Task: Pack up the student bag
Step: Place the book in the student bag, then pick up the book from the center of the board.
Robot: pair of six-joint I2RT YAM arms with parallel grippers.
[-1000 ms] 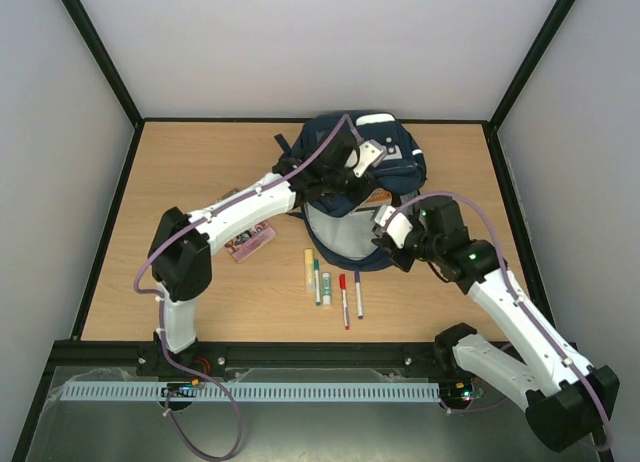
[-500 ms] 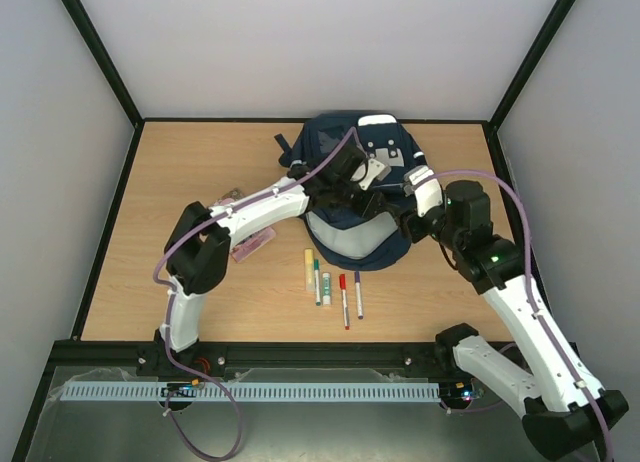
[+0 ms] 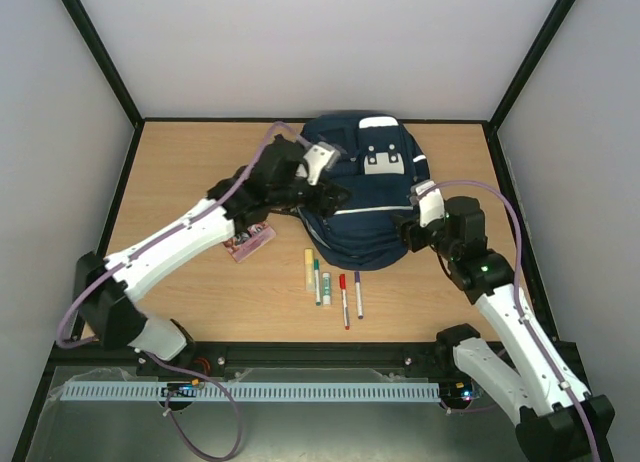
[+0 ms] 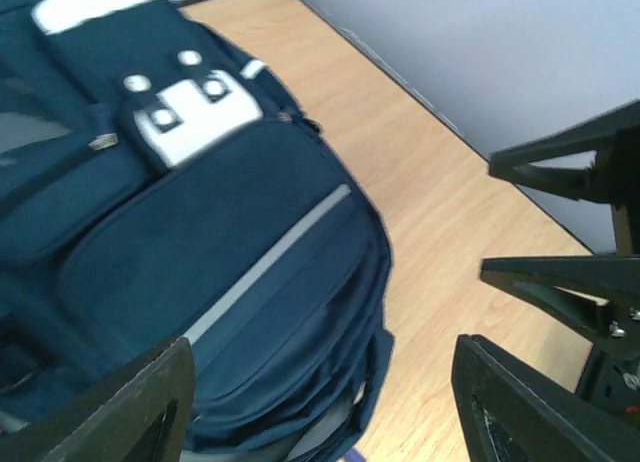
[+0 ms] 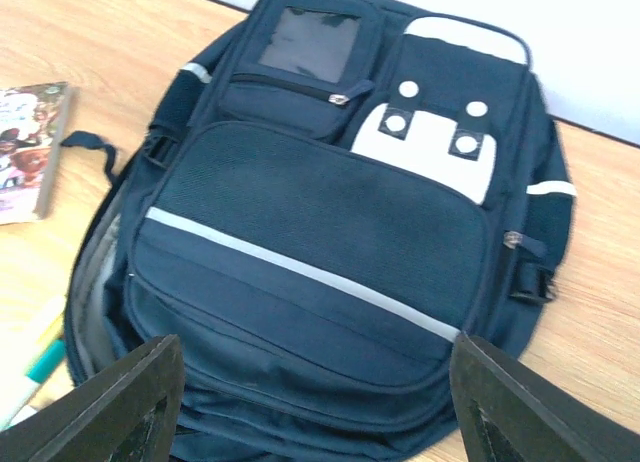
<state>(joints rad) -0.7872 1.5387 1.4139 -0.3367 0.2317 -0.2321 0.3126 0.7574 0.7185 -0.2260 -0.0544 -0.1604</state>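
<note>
Pale wood of the counter (image 3: 180,302) lies nearest me, and on it the row of pens (image 3: 317,282) and the small booklet (image 3: 250,244) wait unpacked, the pens just in front of the bag, the booklet to its left. A second ago both arms had the bag's front panel lifted, with the light interior wide open to the overhead camera. Now both have let go. The left pincer (image 4: 322,347) and right pincer (image 5: 315,342) hang with fingers spread wide and nothing between them, one on each side of the bag, clear of the fabric. The panel has dropped back down.

I judge the mouth is unzipped but slumped, so it may need propping again before anything goes in.

The student bag (image 3: 360,197) lies flat on its back at the far middle of the counter: navy fabric, thin white stripes, pale grey patches, zipped pockets. A sliver of grey lining (image 5: 90,312) shows at its near edge.
</note>
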